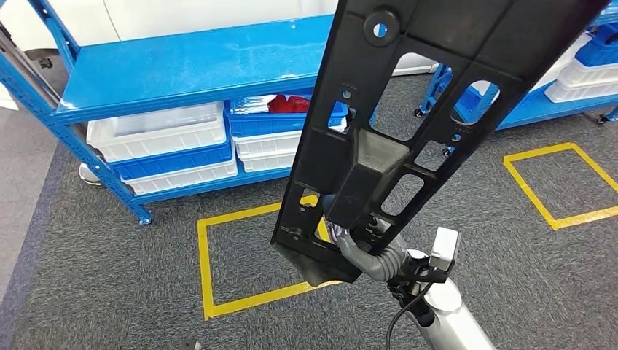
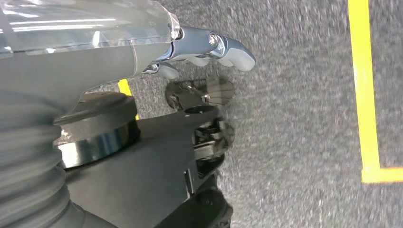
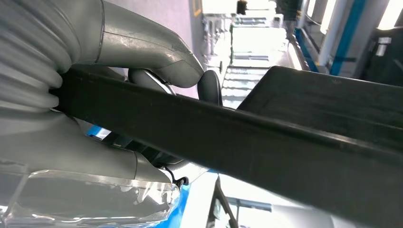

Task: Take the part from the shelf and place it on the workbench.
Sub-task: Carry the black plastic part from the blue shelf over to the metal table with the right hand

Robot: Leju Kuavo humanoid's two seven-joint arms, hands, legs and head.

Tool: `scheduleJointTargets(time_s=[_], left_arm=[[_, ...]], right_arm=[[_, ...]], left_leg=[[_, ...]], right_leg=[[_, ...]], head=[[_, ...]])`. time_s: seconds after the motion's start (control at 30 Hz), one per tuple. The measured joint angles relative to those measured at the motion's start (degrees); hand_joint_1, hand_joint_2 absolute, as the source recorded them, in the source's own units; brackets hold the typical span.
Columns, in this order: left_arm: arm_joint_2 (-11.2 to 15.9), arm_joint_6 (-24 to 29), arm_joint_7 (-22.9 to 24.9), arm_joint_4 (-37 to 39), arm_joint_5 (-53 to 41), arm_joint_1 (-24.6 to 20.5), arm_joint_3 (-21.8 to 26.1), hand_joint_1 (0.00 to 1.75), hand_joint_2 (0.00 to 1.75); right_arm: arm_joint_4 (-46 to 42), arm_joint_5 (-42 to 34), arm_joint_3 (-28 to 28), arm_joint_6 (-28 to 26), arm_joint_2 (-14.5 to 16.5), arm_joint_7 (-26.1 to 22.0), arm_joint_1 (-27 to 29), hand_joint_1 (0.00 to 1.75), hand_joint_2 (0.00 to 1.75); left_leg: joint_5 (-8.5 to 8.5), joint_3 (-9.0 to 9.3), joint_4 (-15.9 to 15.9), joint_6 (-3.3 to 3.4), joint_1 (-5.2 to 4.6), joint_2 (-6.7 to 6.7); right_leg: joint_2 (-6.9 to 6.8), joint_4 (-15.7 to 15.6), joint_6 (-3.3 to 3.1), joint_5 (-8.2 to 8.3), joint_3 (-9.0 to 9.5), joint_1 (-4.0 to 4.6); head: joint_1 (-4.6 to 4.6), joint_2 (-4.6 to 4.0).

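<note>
Your head view has the long black part (image 1: 408, 138) running from lower centre to upper right, the right hand (image 1: 364, 244) gripping its lower end, across the blue shelf (image 1: 189, 69). Right wrist view shows fingers (image 3: 142, 47) wrapped over it. Left hand (image 2: 209, 47) hangs empty, fingers loosely apart, above grey carpet (image 2: 294, 95).

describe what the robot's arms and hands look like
The right arm is a silver tube with a black cable, a small white box and a grey ribbed wrist cover. The right hand and the left hand have smooth grey thumbs; clear plastic sits behind each.
</note>
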Motion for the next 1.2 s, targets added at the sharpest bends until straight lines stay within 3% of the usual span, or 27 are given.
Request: scheduleJointTargets(time_s=[0.07,0.1,0.13,0.2,0.23,0.27,0.33,0.4,0.43,0.47,0.53,0.6,0.63,0.67,0.7,0.77,0.83,0.9,0.97,1.03,1.1,1.13,1.17,1.2], left_arm=[[0.0,0.0,0.0,0.0,0.0,0.1,0.0,0.00,1.75],[0.0,0.0,0.0,0.0,0.0,0.1,-0.1,0.00,1.75],[0.0,0.0,0.0,0.0,0.0,0.1,-0.1,0.00,1.75],[0.0,0.0,0.0,0.0,-0.1,0.1,-0.1,0.00,1.75],[0.1,0.0,0.0,0.0,-0.1,0.1,-0.1,0.00,1.75],[0.1,0.0,0.1,0.0,-0.2,0.1,-0.2,0.00,1.75],[0.1,0.0,0.1,0.0,-0.1,0.1,-0.2,0.00,1.75],[0.1,0.1,0.1,0.0,-0.1,0.2,-0.2,0.00,1.75],[0.0,0.1,0.0,0.0,0.0,0.2,-0.2,0.00,1.75],[0.0,0.2,-0.1,0.0,0.1,0.2,-0.2,0.00,1.75],[0.0,0.2,-0.2,0.0,0.3,0.4,-0.1,0.00,1.75],[0.0,0.3,-0.2,0.0,0.4,0.8,-0.1,0.00,1.75],[0.0,0.3,-0.2,0.0,0.4,1.0,-0.1,0.00,1.75],[0.0,0.4,-0.2,0.0,0.4,1.1,-0.1,0.00,1.75],[0.0,0.4,-0.2,0.0,0.4,1.1,-0.1,0.00,1.75],[0.0,0.4,-0.3,0.0,0.4,1.1,-0.1,0.00,1.75],[0.0,0.5,-0.4,0.0,0.4,1.1,-0.1,0.00,1.75],[0.0,0.5,-0.5,0.0,0.4,1.0,-0.1,0.00,1.75],[0.1,0.5,-0.7,0.0,0.5,0.8,-0.1,0.00,1.75],[0.1,0.6,-0.8,0.0,0.5,0.9,-0.1,0.00,1.75],[0.1,0.6,-0.8,0.0,0.5,1.1,-0.1,0.00,1.75],[0.1,0.6,-0.9,0.0,0.5,1.2,-0.1,0.00,1.75],[0.1,0.6,-0.9,0.0,0.5,1.2,-0.1,0.00,1.75],[0.1,0.6,-0.9,0.0,0.5,1.2,-0.1,0.00,1.75]], right_arm=[[0.0,-0.1,0.0,0.0,0.0,0.0,0.2,1.75,1.75],[0.0,-0.1,0.0,0.0,0.1,0.0,0.4,1.75,1.75],[0.0,-0.1,0.0,0.0,0.1,0.1,0.5,1.75,1.75],[-0.1,-0.1,0.0,0.1,0.1,0.1,0.7,1.75,1.75],[-0.2,-0.2,0.0,0.2,0.1,0.1,0.8,1.75,1.75],[-0.4,-0.2,0.0,0.2,0.1,0.1,0.9,1.75,1.75],[-0.7,-0.3,0.0,0.3,0.1,0.1,1.2,1.75,1.75],[-0.8,-0.3,-0.1,0.4,0.0,0.1,1.6,1.75,1.75],[-0.8,-0.3,-0.1,0.6,0.0,0.0,1.7,1.75,1.75],[-0.8,-0.4,-0.2,0.8,0.0,0.0,1.8,1.75,1.75],[-0.8,-0.7,-0.3,1.1,-0.1,-0.1,1.9,1.75,1.75],[-0.8,-0.9,-0.3,1.3,-0.1,-0.2,2.2,1.75,1.75],[-0.8,-0.9,-0.3,1.3,-0.1,-0.3,2.4,1.75,1.75],[-0.8,-1.0,-0.3,1.3,-0.2,-0.5,2.5,1.75,1.75],[-0.8,-1.0,-0.3,1.3,-0.3,-0.6,2.6,1.75,1.75],[-0.8,-1.0,-0.3,1.3,-0.4,-0.9,2.7,1.75,1.75],[-0.9,-1.0,-0.3,1.4,-0.5,-1.1,2.8,1.75,1.75],[-1.0,-1.1,-0.3,1.5,-0.6,-1.3,3.0,1.75,1.75],[-1.1,-1.2,-0.3,1.6,-0.7,-1.3,3.2,1.75,1.75],[-1.1,-1.3,-0.2,1.6,-0.7,-1.4,3.2,1.75,1.75],[-1.1,-1.3,-0.2,1.6,-0.7,-1.5,3.4,1.75,1.75],[-1.1,-1.3,-0.2,1.6,-0.7,-1.6,3.5,1.75,1.75],[-1.1,-1.3,-0.2,1.6,-0.7,-1.6,3.6,1.75,1.75],[-1.1,-1.3,-0.2,1.6,-0.7,-1.6,3.7,1.75,1.75]], left_leg=[[-3.90,-3.00,7.7,-0.39,0.21,-0.94],[-4.67,-3.83,10.1,-0.50,0.27,-1.03],[-4.34,-3.64,10.3,-0.52,0.32,-1.06],[-1.06,-0.05,4.4,-0.28,0.38,-1.64],[0.26,2.21,0.4,-0.03,0.43,-2.76],[1.18,3.91,-3.0,0.18,0.48,-3.76],[1.37,5.05,-5.6,0.58,0.43,-4.95],[1.94,5.02,-6.0,1.09,0.47,-4.00],[2.29,4.98,-6.3,1.44,0.58,-3.44],[2.64,4.91,-6.6,1.76,0.73,-2.79],[3.03,4.56,-6.8,2.13,0.81,-1.46],[3.15,4.16,-6.8,2.13,0.79,-0.09],[3.20,4.03,-6.7,2.08,0.79,0.59],[3.22,3.95,-6.7,2.01,0.81,1.23],[3.21,3.95,-6.6,1.90,0.82,1.84],[3.08,3.96,-6.4,1.42,0.65,2.85],[3.00,3.93,-6.3,0.72,0.38,3.74],[2.92,3.95,-6.3,-0.01,0.33,4.56],[1.63,3.47,-4.9,-0.64,0.59,3.19],[-2.04,1.03,1.1,-0.96,0.80,0.33],[-5.46,-2.45,9.0,-0.98,0.80,-0.92],[-5.71,-3.33,11.0,-0.89,0.79,-1.04],[-4.75,-3.10,10.5,-0.69,0.78,-1.12],[-2.87,-1.84,7.9,-0.39,0.74,-1.41]], right_leg=[[0.98,0.1,-0.24,0.49,-0.65,0.07],[1.52,0.2,-0.22,0.70,-0.97,0.10],[2.12,0.3,-0.14,0.87,-1.27,0.12],[3.32,0.7,0.07,1.09,-1.72,0.10],[3.86,0.9,0.23,1.18,-1.93,0.15],[4.38,1.1,0.46,1.31,-2.19,0.15],[5.30,1.3,1.17,1.76,-2.77,0.00],[5.94,1.2,1.96,2.17,-3.15,-0.20],[5.31,1.6,2.26,1.81,-3.44,-0.14],[4.30,2.9,2.51,0.77,-4.09,-0.08],[2.02,9.0,2.99,-3.09,-6.76,-0.16],[1.47,15.9,3.47,-6.19,-9.53,-0.53],[1.34,16.9,3.67,-6.24,-9.64,-0.71],[1.11,15.8,3.79,-5.35,-8.68,-0.87],[0.44,12.3,3.83,-3.62,-6.45,-0.96],[-1.95,4.3,3.47,-1.14,-1.95,-0.70],[-2.95,1.0,2.68,-0.68,-0.50,-0.19],[-1.74,0.9,1.82,-0.41,-0.88,-0.08],[-0.68,0.7,1.00,0.01,-1.03,-0.27],[0.42,0.5,0.37,0.35,-1.21,-0.35],[1.77,0.6,0.06,0.54,-1.48,-0.15],[2.52,0.6,0.00,0.59,-1.57,-0.03],[3.30,0.7,-0.03,0.62,-1.61,0.08],[4.08,0.9,-0.03,0.64,-1.60,0.18]], head=[[0.00,0.00],[0.00,0.00],[0.00,0.00],[0.00,0.00],[0.00,0.00],[0.00,0.00],[0.00,0.00],[0.01,0.00],[0.01,0.00],[0.01,0.00],[0.02,0.00],[0.02,0.00],[0.02,0.00],[0.01,0.00],[0.02,0.00],[0.01,0.00],[0.01,0.00],[0.00,0.00],[0.00,0.00],[0.00,0.00],[0.00,0.00],[0.00,0.00],[0.00,0.00],[0.00,0.00]])
